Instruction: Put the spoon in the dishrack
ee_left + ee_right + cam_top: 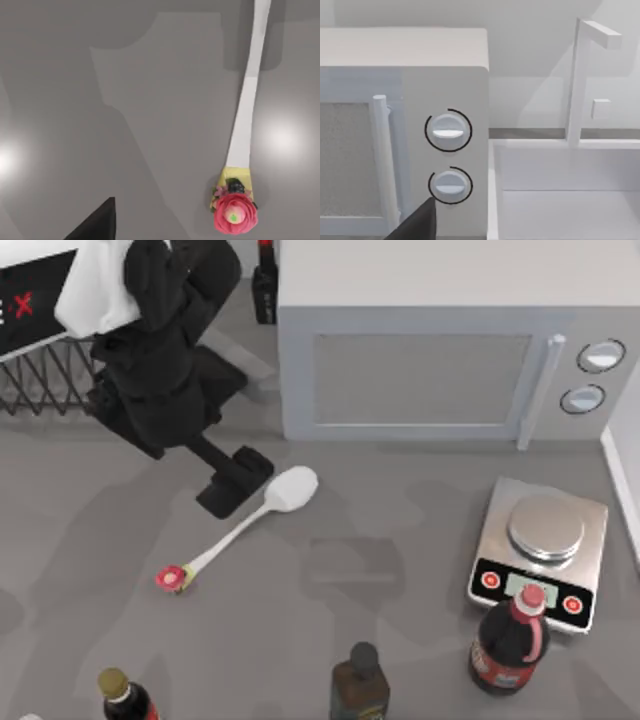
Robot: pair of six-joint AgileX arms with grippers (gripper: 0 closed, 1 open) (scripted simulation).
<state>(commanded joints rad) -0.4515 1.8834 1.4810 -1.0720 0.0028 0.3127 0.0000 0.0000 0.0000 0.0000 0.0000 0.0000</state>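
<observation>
Spoon (245,522) lies frame centre-left on table (380,580) | dishrack (40,385) upper left | microwave (430,370) upper centre-right | scale (540,550) right | bottles (508,640) along lower edge

Illumination is even and moderately bright. The desk (400,570) carries soft, overlapping shadows from several directions, which suggests more than one overhead source. In the left wrist view two round glare patches lie on the desk beside the spoon (245,125). Edges appear slightly soft throughout.

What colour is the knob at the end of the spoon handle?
The knob on the spoon is a pink-red flower on a yellow base, clearest in the left wrist view.
</observation>
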